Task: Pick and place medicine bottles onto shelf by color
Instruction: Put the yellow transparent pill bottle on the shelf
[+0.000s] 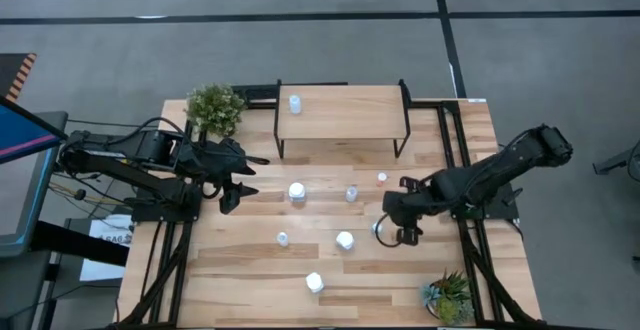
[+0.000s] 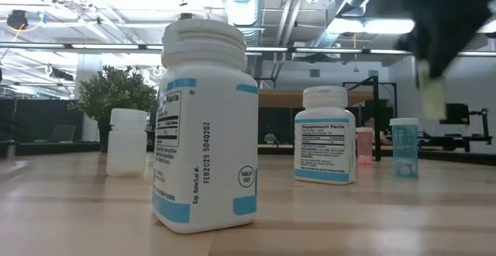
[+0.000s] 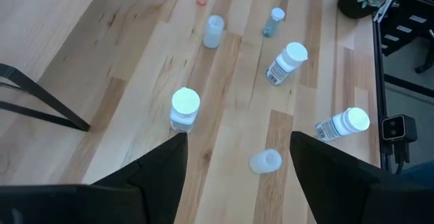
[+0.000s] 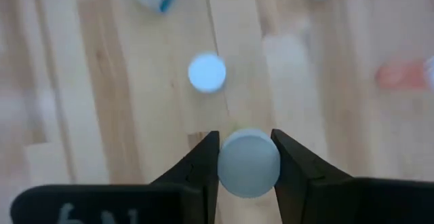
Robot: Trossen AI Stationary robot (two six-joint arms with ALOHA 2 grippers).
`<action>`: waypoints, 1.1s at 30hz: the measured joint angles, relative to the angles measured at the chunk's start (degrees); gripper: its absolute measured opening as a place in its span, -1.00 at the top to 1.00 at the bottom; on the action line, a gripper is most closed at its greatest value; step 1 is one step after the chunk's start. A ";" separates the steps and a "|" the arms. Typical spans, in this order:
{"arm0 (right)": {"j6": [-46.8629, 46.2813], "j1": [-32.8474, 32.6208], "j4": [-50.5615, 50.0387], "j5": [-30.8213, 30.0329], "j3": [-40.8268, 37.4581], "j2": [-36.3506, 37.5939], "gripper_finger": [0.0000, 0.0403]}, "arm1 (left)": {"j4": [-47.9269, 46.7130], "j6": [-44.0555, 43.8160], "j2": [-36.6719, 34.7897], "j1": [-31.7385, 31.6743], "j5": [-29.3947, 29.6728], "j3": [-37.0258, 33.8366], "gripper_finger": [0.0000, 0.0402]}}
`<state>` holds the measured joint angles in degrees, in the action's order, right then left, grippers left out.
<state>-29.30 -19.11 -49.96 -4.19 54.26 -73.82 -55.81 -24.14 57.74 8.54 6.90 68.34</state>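
While the right end effector (image 4: 245,157) grips a small pale bottle (image 4: 248,163) above the surface (image 1: 240,270) (light, smooth, slip-prone), the left end effector (image 3: 237,157) waits, fingers spread.

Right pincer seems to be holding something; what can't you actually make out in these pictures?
- Right pincer grips a pale-capped bottle; right wrist view shows only the cap, so body and label are hidden.
- Low view: the same pincer is a dark blur cut off by the top edge.
- High view: the bottle on the shelf is too small to tell whether it has a label.
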 joint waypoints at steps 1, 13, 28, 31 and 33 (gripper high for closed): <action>1.43 0.98 -1.54 0.02 2.28 0.00 0.43 | 0.00 -0.02 0.00 0.00 0.01 0.00 -0.22; 20.37 24.85 -5.29 -0.07 21.69 -0.90 0.44 | 0.00 -0.11 0.00 0.00 0.02 0.00 -0.22; 37.40 51.61 -16.47 1.73 39.92 -18.00 0.44 | 0.00 0.10 0.02 0.02 0.02 0.00 -0.22; 37.32 56.04 -18.28 5.51 40.42 -20.09 0.44 | 0.00 0.93 0.02 0.02 0.02 0.00 -0.22; 36.97 58.35 -19.38 6.54 40.37 -21.49 0.44 | 0.00 0.94 0.01 0.02 0.02 0.00 -0.22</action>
<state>7.67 39.24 -69.33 2.35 94.63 -95.31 -55.81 -23.20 57.75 8.56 6.92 68.34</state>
